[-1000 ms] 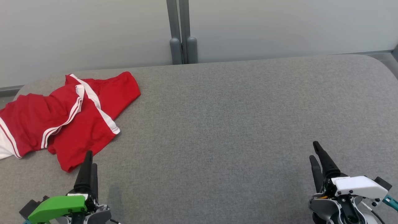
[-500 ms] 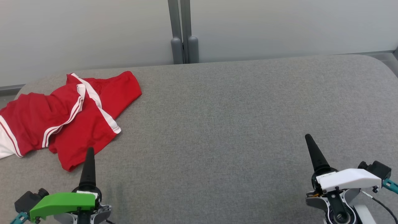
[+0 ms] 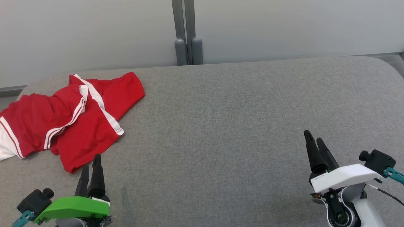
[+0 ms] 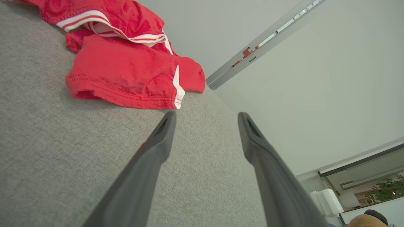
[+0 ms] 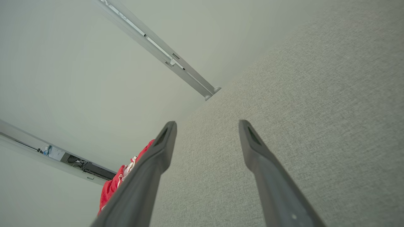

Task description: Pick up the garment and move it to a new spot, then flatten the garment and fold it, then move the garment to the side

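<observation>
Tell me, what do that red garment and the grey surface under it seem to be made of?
Red garment: soft matte knit, probably cotton jersey; it lies limp and creased, with stitched hems and white stripes. Grey surface: matte woven upholstery-type cloth, judging by its fine flecked weave; what lies beneath is hidden.

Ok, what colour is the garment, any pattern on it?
The garment is red with white stripes along its edges, clearest in the head view.

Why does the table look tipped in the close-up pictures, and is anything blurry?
Head view: soft even light, sharp, faint shadow beside the left gripper. Left wrist view: wide lens slants the table; shorts crisp, near fingers slightly soft. Right wrist view: same slant, no glare.
</observation>
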Available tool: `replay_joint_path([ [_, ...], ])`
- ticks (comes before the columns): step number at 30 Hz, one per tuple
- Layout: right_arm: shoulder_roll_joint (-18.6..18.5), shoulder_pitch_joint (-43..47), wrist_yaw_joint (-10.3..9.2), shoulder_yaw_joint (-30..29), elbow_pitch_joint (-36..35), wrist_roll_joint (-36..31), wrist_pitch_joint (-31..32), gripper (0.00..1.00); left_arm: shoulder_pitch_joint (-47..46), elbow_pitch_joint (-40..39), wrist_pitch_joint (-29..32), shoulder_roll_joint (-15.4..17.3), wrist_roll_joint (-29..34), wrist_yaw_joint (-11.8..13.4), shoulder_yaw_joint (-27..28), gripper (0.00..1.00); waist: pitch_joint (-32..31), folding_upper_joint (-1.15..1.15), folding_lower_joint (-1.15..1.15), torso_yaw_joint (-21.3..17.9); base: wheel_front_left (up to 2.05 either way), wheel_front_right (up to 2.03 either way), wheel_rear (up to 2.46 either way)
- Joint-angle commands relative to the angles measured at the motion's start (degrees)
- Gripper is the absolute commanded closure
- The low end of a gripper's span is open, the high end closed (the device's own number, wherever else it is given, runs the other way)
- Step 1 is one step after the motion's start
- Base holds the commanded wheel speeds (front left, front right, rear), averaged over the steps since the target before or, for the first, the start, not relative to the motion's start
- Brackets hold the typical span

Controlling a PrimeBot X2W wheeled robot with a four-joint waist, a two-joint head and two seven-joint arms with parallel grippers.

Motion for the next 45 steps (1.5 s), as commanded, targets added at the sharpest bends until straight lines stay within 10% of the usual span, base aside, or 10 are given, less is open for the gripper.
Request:
replay_joint_path([
  [1, -0.6, -1.6, 0.02, 0.3, -0.6, -2.5, -0.7, 0.00, -0.2, -0.3, -0.7, 0.7, 2.8, 0.1, 0.0, 0.00, 0.0, 0.00, 0.00, 0.0, 0.00, 0.00, 0.00],
  [45, -1.1, 0.0, 0.02, -2.5, 3.1, -32.4, -7.6, 0.00, 2.4, -0.6, -7.6, 2.2, 32.5, -0.2, -2.0, 0.00, -0.8, 0.00, 0.00, 0.0, 0.00, 0.00, 0.00],
])
